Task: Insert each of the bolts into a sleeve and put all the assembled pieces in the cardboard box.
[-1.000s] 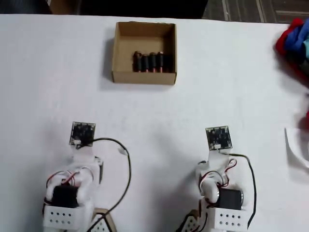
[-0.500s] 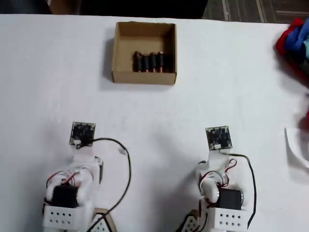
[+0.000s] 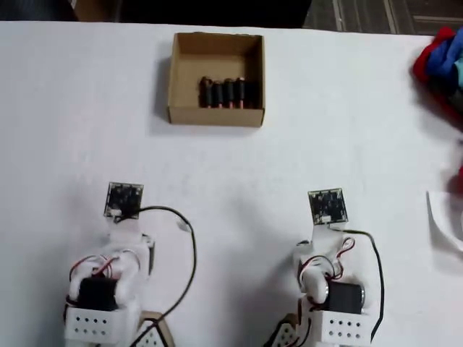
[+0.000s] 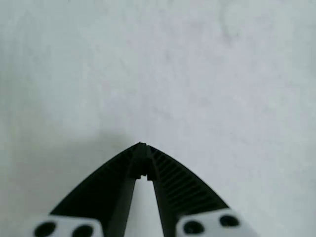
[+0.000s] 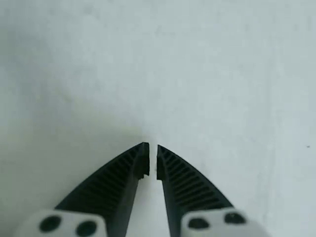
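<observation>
Box (image 3: 217,116): row of dark pieces (image 3: 228,92) inside, side by side. Left end effector (image 4: 142,148): clenched, empty, over surface (image 3: 325,130). Right end effector (image 5: 152,148): near-clenched, slit gap, empty.

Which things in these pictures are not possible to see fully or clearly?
- Pieces in the box, high view: too small to count surely, or to tell bolt from sleeve.
- Coloured thing, high view: cut off by the right edge, so I cannot tell what it is.
- White thing, high view: cut off by the same edge.
</observation>
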